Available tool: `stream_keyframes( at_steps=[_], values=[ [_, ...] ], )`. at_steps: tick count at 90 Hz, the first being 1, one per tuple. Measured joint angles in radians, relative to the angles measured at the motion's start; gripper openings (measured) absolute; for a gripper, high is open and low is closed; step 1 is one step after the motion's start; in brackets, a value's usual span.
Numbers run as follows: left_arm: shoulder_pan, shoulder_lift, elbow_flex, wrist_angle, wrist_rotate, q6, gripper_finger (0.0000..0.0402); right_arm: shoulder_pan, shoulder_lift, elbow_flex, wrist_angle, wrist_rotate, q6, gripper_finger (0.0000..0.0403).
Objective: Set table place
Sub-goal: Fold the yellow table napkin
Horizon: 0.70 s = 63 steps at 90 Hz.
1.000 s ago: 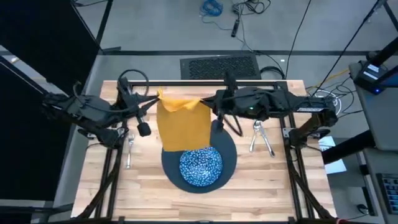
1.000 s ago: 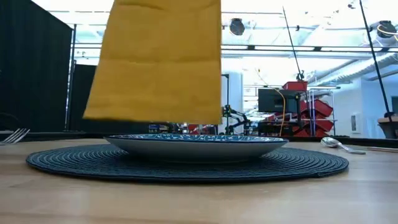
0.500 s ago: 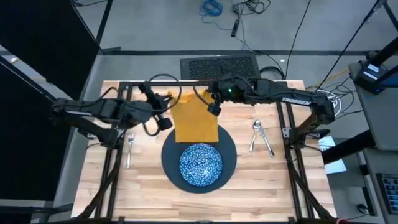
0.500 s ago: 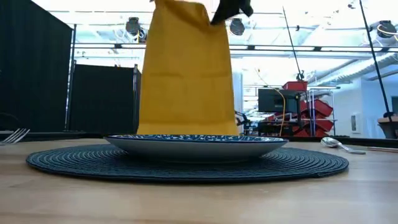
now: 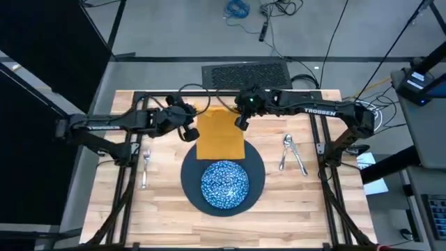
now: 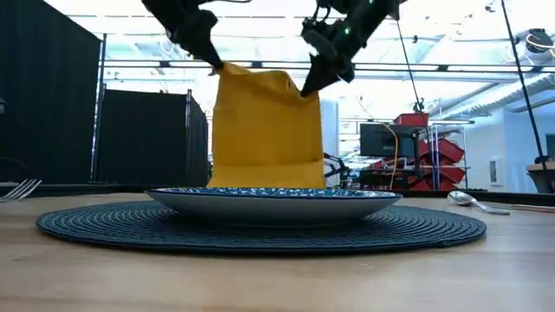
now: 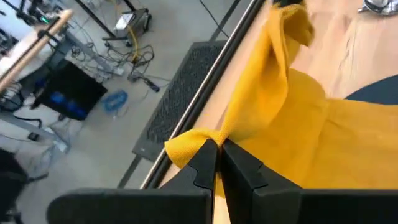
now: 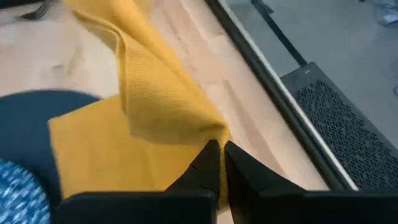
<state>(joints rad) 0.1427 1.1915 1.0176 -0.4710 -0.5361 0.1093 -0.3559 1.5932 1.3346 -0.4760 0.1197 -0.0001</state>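
Both hands are pinching the napkin point(image 5: 221, 134) right now, one on each far corner. The left hand point(image 5: 191, 116) is clamped on one corner and the right hand point(image 5: 240, 116) is clamped on the other, so the cloth is stretching between them over the far half of the table point(image 5: 167, 202). In the left wrist view its fingers point(image 7: 205, 163) are squeezed together with a bunched yellow corner sticking out just past the tips. Same deal in the right wrist view, where the fingers point(image 8: 208, 158) are closing on a folded yellow edge.

From the low view, the napkin point(image 6: 267, 130) is hanging down from the two hands like a little curtain, the left hand point(image 6: 212, 61) gripping the top corner on one side and the right hand point(image 6: 310, 82) on the other. Its lower part is dropping behind the dish point(image 6: 273, 201), so I can't tell from there whether it's touching anything. From above, the near end of the cloth is lying over the far edge of the placemat point(image 5: 256, 167), just short of the speckled plate point(image 5: 225, 185), which is sitting in the middle of the placemat, nearer than both hands.

The fork point(image 5: 145, 166) is lying on the wood out past the left hand, on the side away from the plate. The spoon point(image 5: 286, 150) and knife point(image 5: 299, 160) are lying together beyond the right hand, on the opposite side of the plate from the fork.
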Motion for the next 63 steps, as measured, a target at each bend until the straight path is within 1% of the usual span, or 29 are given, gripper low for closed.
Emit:
stream_keyframes(
  at_steps=[13, 23, 31, 41, 47, 63],
  values=[
    [0.030, 0.000, -0.004, 0.009, 0.040, 0.000, 0.0000, -0.046, 0.000, -0.031, 0.073, -0.065, -0.017, 0.0000],
    [0.036, 0.000, -0.004, 0.020, 0.077, -0.006, 0.0000, -0.057, 0.000, -0.044, 0.064, -0.099, -0.011, 0.0000],
    [0.035, 0.000, -0.004, 0.014, 0.104, -0.026, 0.0000, -0.044, 0.000, -0.065, 0.062, -0.102, 0.004, 0.0000],
    [0.035, 0.000, -0.004, -0.002, 0.158, -0.052, 0.0000, -0.025, 0.000, -0.103, 0.050, -0.147, 0.026, 0.0000],
    [0.035, 0.007, -0.004, -0.018, 0.191, -0.075, 0.0000, -0.013, 0.000, -0.124, 0.051, -0.152, 0.038, 0.0000],
    [0.020, 0.041, -0.022, -0.050, 0.225, -0.143, 0.0000, 0.013, 0.000, -0.170, 0.049, -0.153, 0.042, 0.0000]
  ],
)
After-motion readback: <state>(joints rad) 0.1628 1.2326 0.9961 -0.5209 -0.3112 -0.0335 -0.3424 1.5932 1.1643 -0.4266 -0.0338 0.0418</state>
